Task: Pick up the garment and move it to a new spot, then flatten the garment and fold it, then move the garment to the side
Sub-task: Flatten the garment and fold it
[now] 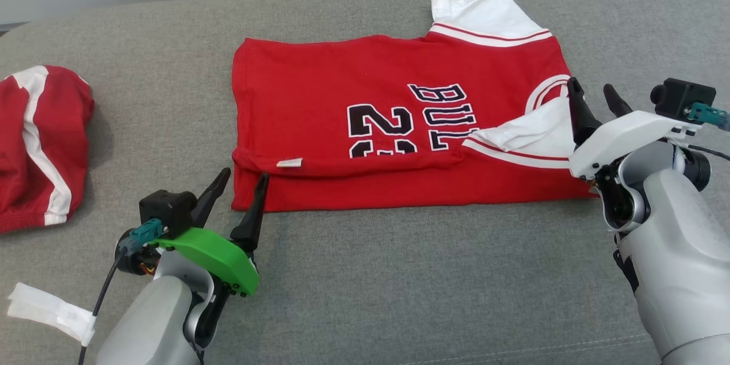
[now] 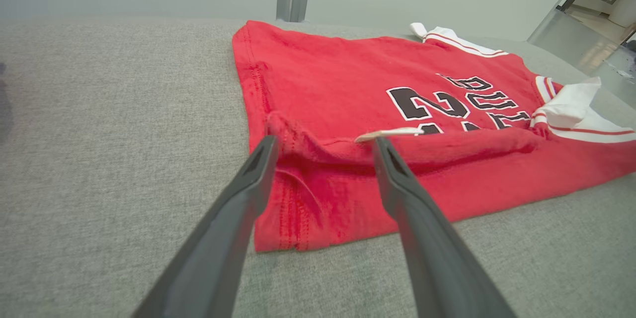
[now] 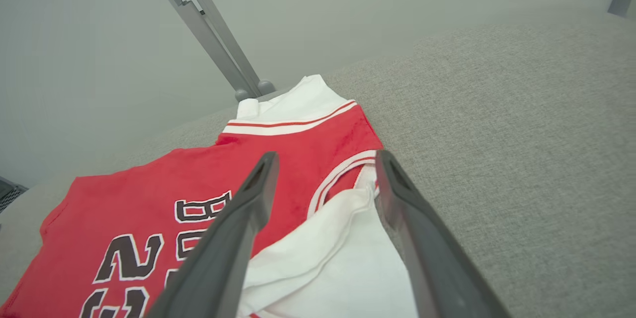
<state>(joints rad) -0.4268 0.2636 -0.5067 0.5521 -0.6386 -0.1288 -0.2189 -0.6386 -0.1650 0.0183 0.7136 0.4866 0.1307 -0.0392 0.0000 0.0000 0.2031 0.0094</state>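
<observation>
A red jersey [image 1: 342,85] with white sleeves and black lettering lies spread on the grey cushion, its near long edge folded up over the print. My left gripper [image 1: 242,178] is open just off the jersey's near left corner [image 2: 318,198], fingers straddling the folded hem. My right gripper [image 1: 590,94] is open at the jersey's right end, above the folded-in white sleeve [image 3: 328,258]. Neither gripper holds any cloth.
Another red garment with white stripes [image 1: 40,142] lies bunched at the far left of the cushion. A strip of white tape [image 1: 51,311] sits near the front left. Bare grey cushion [image 1: 428,285] stretches in front of the jersey.
</observation>
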